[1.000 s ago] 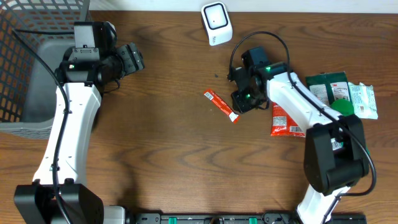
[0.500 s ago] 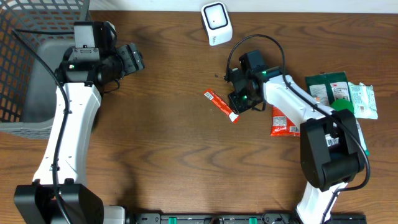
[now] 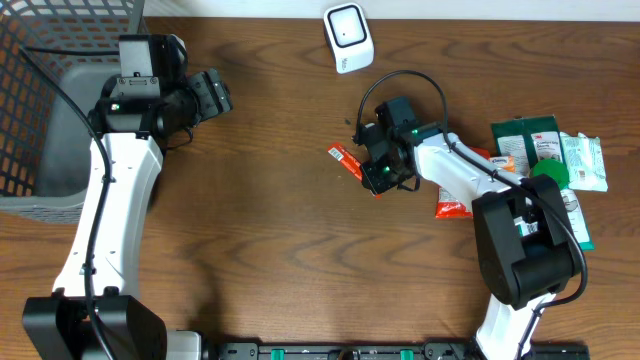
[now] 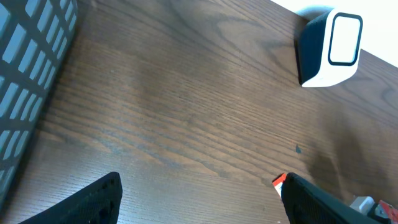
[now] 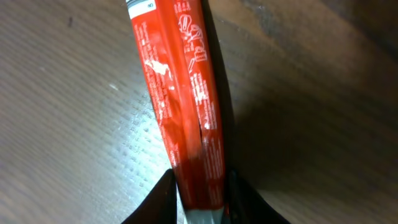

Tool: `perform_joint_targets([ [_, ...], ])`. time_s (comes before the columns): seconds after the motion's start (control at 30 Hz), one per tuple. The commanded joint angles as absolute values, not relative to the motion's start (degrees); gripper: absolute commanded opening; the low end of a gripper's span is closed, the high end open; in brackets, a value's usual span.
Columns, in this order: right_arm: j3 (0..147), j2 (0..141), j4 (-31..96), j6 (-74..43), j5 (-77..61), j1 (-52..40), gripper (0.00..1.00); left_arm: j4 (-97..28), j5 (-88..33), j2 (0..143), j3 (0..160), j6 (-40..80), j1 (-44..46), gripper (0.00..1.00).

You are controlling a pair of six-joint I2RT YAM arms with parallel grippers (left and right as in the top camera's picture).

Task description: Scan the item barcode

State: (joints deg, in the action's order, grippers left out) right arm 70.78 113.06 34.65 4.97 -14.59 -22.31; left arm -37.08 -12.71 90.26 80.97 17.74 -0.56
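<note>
1. A wire basket sits at the far left edge of the table.
2. Just right of the basket, the left gripper hangs above bare wood. Its wrist view shows the fingers spread wide with nothing between them.
3. A white scanner stands at the far edge, near the middle, with its dark-framed window facing up.
4. The stick, a slim red sachet, lies flat on the wood near the table's middle, nearer than the scanner and slightly right of it. Its long axis runs on a slant: one end points far-left and the other near-right, under the right arm's head.
5. Up close, the stick is glossy red with small white print. A lengthwise seam runs down its middle, one end has a pale band, and the end at the fingers has a silvery crimp.
6. The right gripper is down over the stick's near-right end. Its fingers have closed in to a narrow gap and press the sachet's two edges.
7. Further right lies a loose pile of packets: one red, the others green and white.
</note>
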Motion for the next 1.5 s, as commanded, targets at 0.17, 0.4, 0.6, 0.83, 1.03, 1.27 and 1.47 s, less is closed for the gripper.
perform_joint_targets([
  [0.17, 68.62, 113.58, 31.70, 4.32, -14.87, -22.65, 0.16, -37.10, -12.36, 89.69, 81.23, 16.99, -0.69, 0.82],
  [0.4, 70.22, 110.17, 33.91, 4.34, -18.06, -22.55, 0.01, -37.10, -12.34, 89.69, 81.23, 16.99, -0.69, 0.82],
  [0.6, 70.28, 103.31, 35.22, 4.27, -25.23, -22.02, 0.01, -37.10, -12.34, 89.69, 81.23, 16.99, -0.69, 0.82],
  [0.83, 70.28, 101.89, 36.91, 4.27, -31.22, -20.64, 0.01, -37.10, -12.36, 89.69, 81.23, 16.99, -0.69, 0.82],
  [1.03, 70.28, 101.89, 36.99, 4.38, -45.45, -16.38, 0.01, -37.08, -12.38, 89.69, 81.23, 17.02, -0.67, 0.82],
  [1.27, 70.28, 101.89, 38.89, 7.60, -56.80, -12.23, 0.01, -39.44, -27.68, 90.00, 81.06, 19.42, 0.10, 0.82],
  [1.47, 70.28, 101.89, 39.03, 7.92, -65.95, -11.73, 0.01, -39.46, -31.97, 90.04, 80.84, 19.40, 6.50, 0.82],
])
